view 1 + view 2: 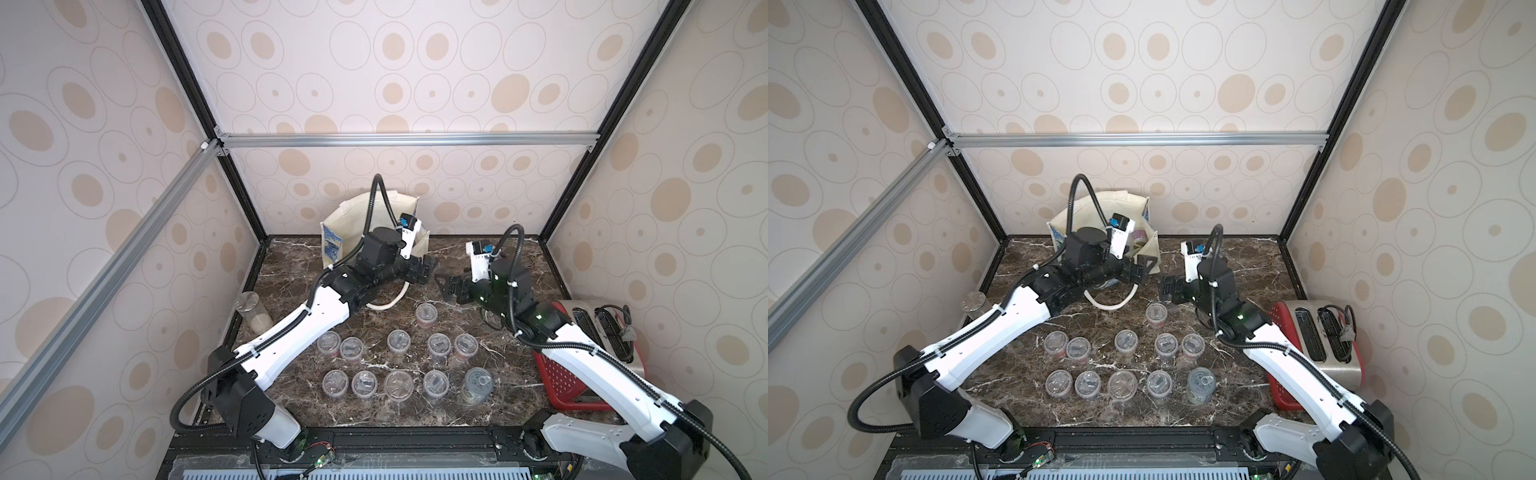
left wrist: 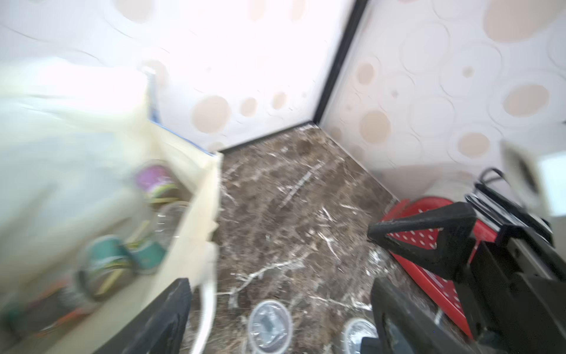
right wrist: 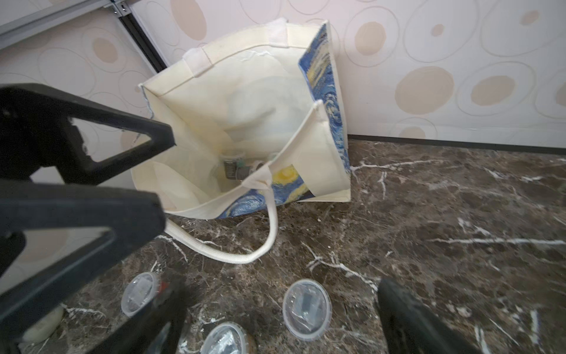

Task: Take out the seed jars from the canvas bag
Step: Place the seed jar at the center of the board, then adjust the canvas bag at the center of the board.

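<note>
Dark marble tabletop (image 1: 291, 266) carries the canvas bag (image 3: 245, 101), open-mouthed against the back wall. Seed jars (image 1: 399, 341) stand upright in rows in front of the bag, and a purple-labelled jar (image 2: 153, 180) lies blurred inside it among others. The left gripper (image 1: 429, 268) hovers just in front of the bag, jaws wide apart and empty, and the right gripper (image 1: 444, 287) faces it near the bag, likewise spread and holding nothing.

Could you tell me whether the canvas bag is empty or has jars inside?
Not empty: seed jars show inside the open canvas bag in both wrist views.
</note>
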### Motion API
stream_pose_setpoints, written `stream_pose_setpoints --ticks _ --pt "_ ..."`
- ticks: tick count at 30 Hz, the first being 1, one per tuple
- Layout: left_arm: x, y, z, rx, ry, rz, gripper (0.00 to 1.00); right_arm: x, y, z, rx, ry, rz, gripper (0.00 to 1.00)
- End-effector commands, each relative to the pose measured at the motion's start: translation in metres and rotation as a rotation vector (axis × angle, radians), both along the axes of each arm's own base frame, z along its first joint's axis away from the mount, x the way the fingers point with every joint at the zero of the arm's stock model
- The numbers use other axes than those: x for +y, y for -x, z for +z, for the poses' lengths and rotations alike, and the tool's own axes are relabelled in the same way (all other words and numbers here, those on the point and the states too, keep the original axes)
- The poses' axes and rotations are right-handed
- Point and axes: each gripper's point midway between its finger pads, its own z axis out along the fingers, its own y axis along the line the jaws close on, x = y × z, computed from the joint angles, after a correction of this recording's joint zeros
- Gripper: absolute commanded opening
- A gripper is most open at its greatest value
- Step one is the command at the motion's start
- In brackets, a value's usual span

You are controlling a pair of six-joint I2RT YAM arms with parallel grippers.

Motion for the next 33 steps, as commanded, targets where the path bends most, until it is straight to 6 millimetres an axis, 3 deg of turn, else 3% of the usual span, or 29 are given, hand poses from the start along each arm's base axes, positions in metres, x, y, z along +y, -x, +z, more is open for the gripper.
stream_pose_setpoints --ticks 1,4,6,9,12,15,19,24,28,29,33 --pt "0.08 -0.024 -0.036 0.055 -0.218 0.319 0.92 0.016 0.004 -0.018 0.154 0.073 0.095 0.99" --pt "0.129 -0.031 -0.036 0.022 -0.326 0.541 0.95 0.032 -0.007 -0.016 0.201 0.144 0.11 0.85" --pt "0.154 -0.033 -0.038 0.006 -0.353 0.64 0.97 0.053 -0.006 -0.012 0.212 0.214 0.178 0.83" --pt "0.185 -0.039 -0.056 0.047 -0.321 0.715 0.98 0.088 -0.007 -0.007 0.244 0.189 0.272 0.78" --pt "0.213 -0.048 -0.08 0.101 -0.242 0.773 0.98 0.109 -0.024 -0.002 0.261 0.112 0.249 0.74" --pt "0.212 -0.061 -0.094 0.108 -0.164 0.716 0.98 0.122 -0.043 -0.006 0.289 0.121 0.202 0.72" --pt "0.202 -0.078 -0.109 0.099 -0.226 0.633 0.98 0.129 -0.06 -0.015 0.321 0.179 0.136 0.72" --pt "0.181 -0.081 -0.123 0.141 -0.198 0.527 0.71 0.128 -0.066 -0.024 0.35 0.19 0.096 0.72" --pt "0.172 -0.062 -0.131 0.184 -0.081 0.493 0.25 0.122 -0.063 -0.033 0.393 0.207 0.055 0.74" --pt "0.167 -0.054 -0.135 0.198 -0.048 0.465 0.18 0.123 -0.059 -0.036 0.424 0.197 0.058 0.75" --pt "0.158 -0.022 -0.151 0.217 0.069 0.416 0.17 0.13 -0.045 -0.054 0.54 0.144 0.039 0.78"
